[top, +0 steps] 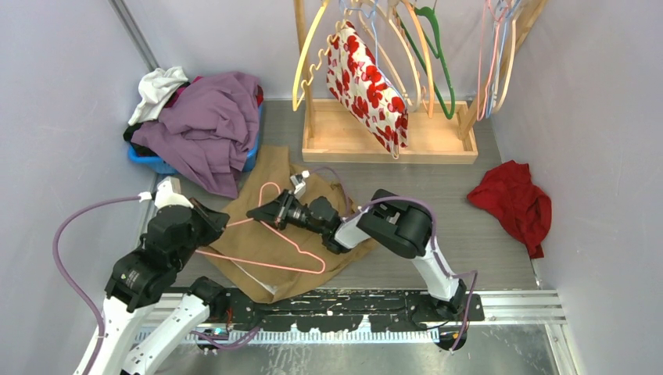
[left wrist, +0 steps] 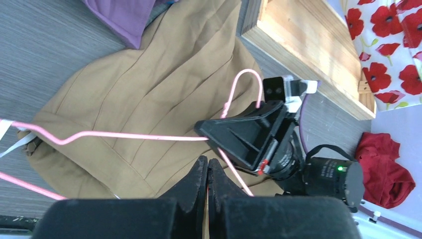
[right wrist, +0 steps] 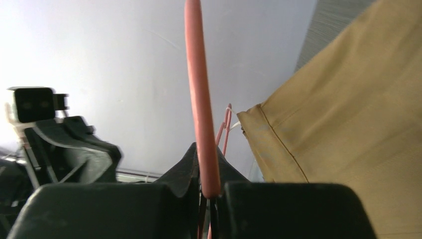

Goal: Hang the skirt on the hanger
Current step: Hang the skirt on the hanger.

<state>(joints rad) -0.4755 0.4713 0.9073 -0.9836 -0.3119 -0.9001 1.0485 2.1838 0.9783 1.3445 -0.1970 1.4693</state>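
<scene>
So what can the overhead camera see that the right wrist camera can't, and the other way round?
Only the overhead view shows the wooden hanger rack, the red-and-white floral garment hanging on it, the blue plastic bin heaped with purple cloth, and the crumpled red cloth. Only the right wrist view shows the grip up close: the right pincer shut on the thin pink wire hanger, plus the stitched edge of the tan fabric skirt. Both views show that hanger, that skirt and the grey table.
</scene>
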